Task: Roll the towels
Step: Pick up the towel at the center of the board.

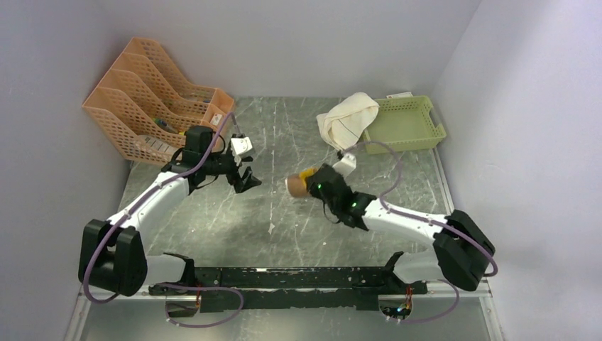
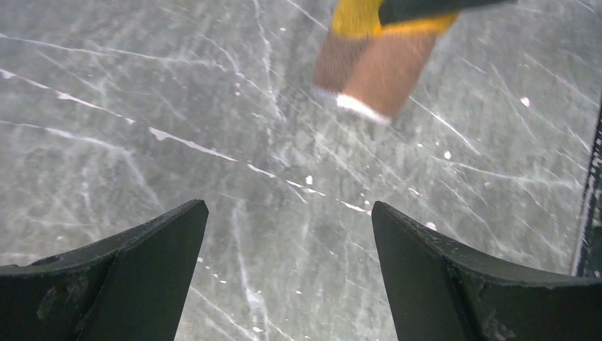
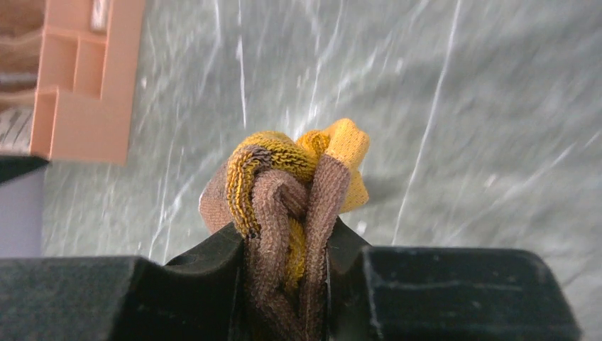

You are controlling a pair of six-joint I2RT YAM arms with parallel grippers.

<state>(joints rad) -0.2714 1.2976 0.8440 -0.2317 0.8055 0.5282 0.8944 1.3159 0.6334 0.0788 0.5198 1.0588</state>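
Observation:
The mustard-yellow and brown towel is bunched into a small roll and held above the table centre by my right gripper. In the right wrist view its folds are squeezed between the shut jaws of the right gripper. It also shows in the left wrist view, ahead of my left gripper. My left gripper is open and empty, hovering left of the roll. The cream-white towel lies crumpled at the back, partly over the green basket's edge.
An orange file rack stands at the back left, also seen in the right wrist view. A green basket sits at the back right. White walls close in on three sides of the grey table.

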